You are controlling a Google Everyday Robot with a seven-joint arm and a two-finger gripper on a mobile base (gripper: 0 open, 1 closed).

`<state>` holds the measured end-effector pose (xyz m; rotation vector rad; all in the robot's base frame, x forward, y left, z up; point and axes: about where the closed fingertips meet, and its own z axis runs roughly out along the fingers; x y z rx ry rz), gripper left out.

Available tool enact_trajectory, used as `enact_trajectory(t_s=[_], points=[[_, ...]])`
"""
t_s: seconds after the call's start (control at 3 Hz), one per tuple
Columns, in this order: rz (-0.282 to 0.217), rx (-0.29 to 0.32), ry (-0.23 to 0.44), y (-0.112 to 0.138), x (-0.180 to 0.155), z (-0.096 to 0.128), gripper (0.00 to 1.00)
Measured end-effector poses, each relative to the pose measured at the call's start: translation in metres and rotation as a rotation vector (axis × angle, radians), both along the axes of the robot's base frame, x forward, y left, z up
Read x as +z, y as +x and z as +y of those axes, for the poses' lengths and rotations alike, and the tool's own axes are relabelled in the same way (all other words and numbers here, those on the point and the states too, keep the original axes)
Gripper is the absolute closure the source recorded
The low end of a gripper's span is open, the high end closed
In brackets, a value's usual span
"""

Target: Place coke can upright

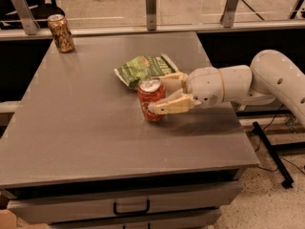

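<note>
The coke can point(148, 100), red-orange with a silver top, stands upright near the middle of the grey table point(86, 128), its base on or just above the surface. My gripper point(159, 95) reaches in from the right. One beige finger is behind the can and the other point(171, 107) is in front, opening to release it. The white arm point(267, 80) stretches off to the right edge.
A green crinkled chip bag point(143, 68) lies just behind the can, touching or nearly touching it. A brown-gold patterned can point(61, 33) stands at the far left corner. A railing with posts point(151, 6) runs behind the table. A drawer handle point(131, 207) is below the front edge.
</note>
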<state>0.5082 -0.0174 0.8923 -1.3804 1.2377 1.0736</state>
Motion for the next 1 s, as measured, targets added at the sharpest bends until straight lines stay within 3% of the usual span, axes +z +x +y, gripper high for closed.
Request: enact_trajectory(t_s=[0.67,1.0], points=[[0.007,0.025,-0.014,-0.001,-0.015,-0.008,0.13],[0.016,0.018,-0.037,0.000,-0.021,-0.014,0.00]])
